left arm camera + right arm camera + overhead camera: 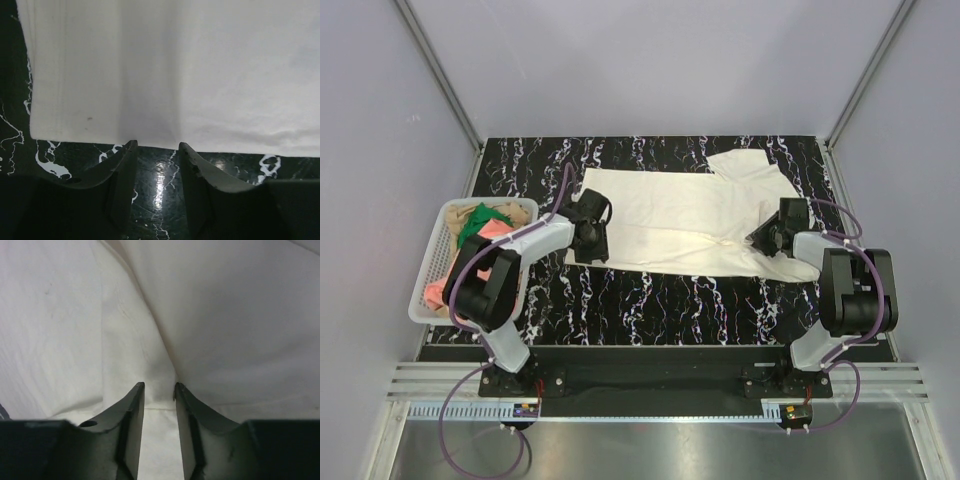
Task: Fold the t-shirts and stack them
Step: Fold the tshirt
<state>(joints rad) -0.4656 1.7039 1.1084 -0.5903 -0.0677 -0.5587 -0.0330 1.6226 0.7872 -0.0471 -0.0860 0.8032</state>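
Note:
The large cream-white t-shirt point(670, 220) lies spread flat on the black marble table point(650, 305). My left gripper point(590, 250) is at its near left corner. In the left wrist view the gripper point(157, 145) is open, its tips just touch the shirt's hem point(175, 70), and bare table shows between the fingers. My right gripper point(765, 238) is low over the shirt's right part near a sleeve. In the right wrist view it point(158, 386) is open, with creased cloth point(225, 315) beneath and between the fingers. Green point(472, 225), salmon-pink point(496, 229) and tan point(508, 211) shirts lie bunched in the basket.
The white mesh basket point(430, 262) stands at the table's left edge, beside the left arm. A sleeve of the cream shirt reaches toward the far right corner point(750, 165). Grey walls close off the back and sides.

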